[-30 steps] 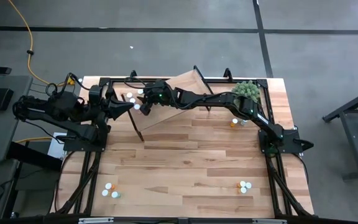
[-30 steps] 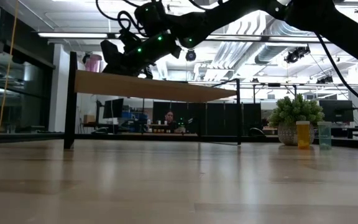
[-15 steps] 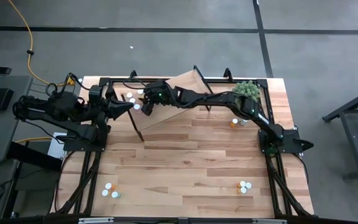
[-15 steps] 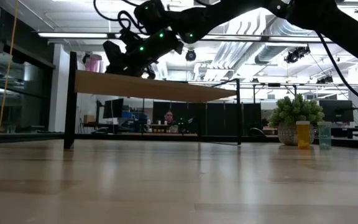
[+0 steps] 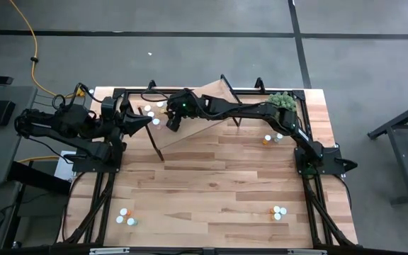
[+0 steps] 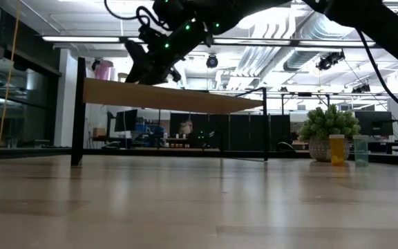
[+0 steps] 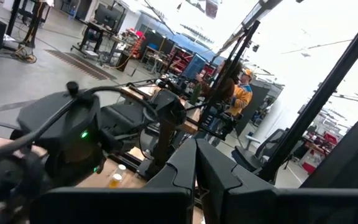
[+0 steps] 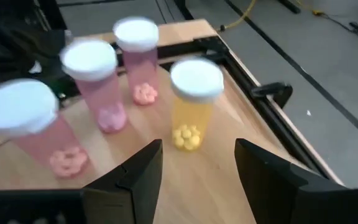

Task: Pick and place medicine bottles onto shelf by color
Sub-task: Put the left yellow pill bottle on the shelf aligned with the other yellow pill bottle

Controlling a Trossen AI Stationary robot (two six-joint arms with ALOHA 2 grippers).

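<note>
Over the shelf [image 5: 202, 108], at about 11 o'clock of the bench [image 5: 211, 177] in the high view, the right hand [image 8: 194, 167] hangs at the end of its long arm, which reaches from its base at 3 o'clock across the back of the bench. Its fingers [image 8: 132, 177] stand apart and hold nothing. Just ahead of them, on the shelf, one yellow bottle [image 8: 193, 102] stands upright with a white cap, and beside it three pink bottles [image 8: 95, 84], also upright.

The left hand [image 5: 149, 122] points from 9 o'clock toward the same end of the shelf, its arm folded high by its base. Its fingers [image 7: 188, 168] are clenched together, with nothing between them.

More medicine bottles wait on the bench: an orange one [image 6: 336, 149] and a pale one [image 6: 360, 149] near the green plant [image 6: 327, 124] at 2 o'clock, and small groups at 5 o'clock [image 5: 278, 211] and 7 o'clock [image 5: 125, 215].

No writing can be read on any bottle.
</note>
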